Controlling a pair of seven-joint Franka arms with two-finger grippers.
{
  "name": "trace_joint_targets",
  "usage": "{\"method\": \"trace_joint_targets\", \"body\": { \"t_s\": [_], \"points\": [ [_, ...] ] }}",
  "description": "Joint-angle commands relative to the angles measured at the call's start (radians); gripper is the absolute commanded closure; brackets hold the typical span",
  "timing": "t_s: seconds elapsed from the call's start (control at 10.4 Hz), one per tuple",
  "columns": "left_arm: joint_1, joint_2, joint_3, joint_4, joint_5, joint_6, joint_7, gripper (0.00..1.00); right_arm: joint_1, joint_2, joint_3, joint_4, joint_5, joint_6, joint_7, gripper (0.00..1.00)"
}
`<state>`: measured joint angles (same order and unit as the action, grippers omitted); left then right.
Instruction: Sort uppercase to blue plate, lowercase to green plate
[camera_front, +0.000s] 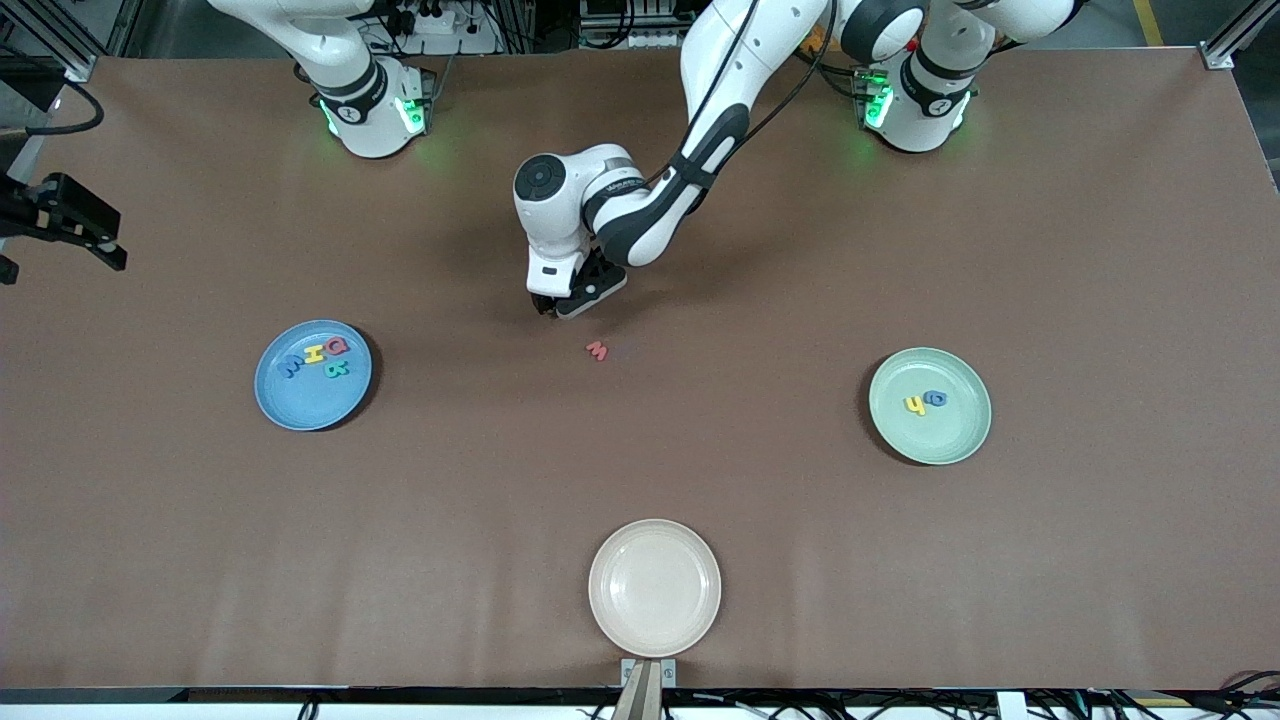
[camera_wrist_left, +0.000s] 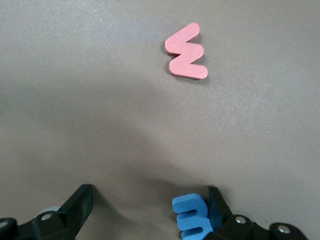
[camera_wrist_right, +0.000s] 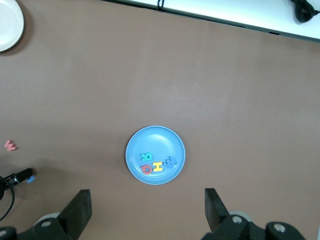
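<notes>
Mid-table: our left gripper (camera_front: 556, 308) spread, small blue letter (camera_wrist_left: 192, 217) against one finger, unclamped. Red w (camera_front: 597, 350) nearby: light foam, pinch flat edges. Right gripper (camera_wrist_right: 145, 212) spread, high up, well to the side of blue plate (camera_wrist_right: 172, 142).

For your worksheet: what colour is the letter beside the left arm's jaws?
Blue foam letter, clearest in the left wrist view.
</notes>
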<state>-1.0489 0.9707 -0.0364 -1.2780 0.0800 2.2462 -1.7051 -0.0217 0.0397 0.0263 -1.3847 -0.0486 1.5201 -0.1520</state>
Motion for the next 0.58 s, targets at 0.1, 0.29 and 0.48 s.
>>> {"method": "trace_joint_targets", "body": {
  "t_s": [0.1,0.29,0.48],
  "points": [
    [-0.016,0.016,0.018,0.046,-0.014,-0.028,0.016,0.0,-0.04,0.005,-0.005,0.026,-0.007,-0.078,0.012,0.0],
    [-0.043,0.016,0.021,0.048,-0.014,-0.028,0.016,0.0,-0.044,0.009,-0.005,0.026,0.004,-0.098,0.012,0.0],
    [-0.057,0.017,0.021,0.046,-0.014,-0.028,0.016,0.0,-0.046,0.014,-0.005,0.026,0.024,-0.161,0.018,0.0]
  ]
}}
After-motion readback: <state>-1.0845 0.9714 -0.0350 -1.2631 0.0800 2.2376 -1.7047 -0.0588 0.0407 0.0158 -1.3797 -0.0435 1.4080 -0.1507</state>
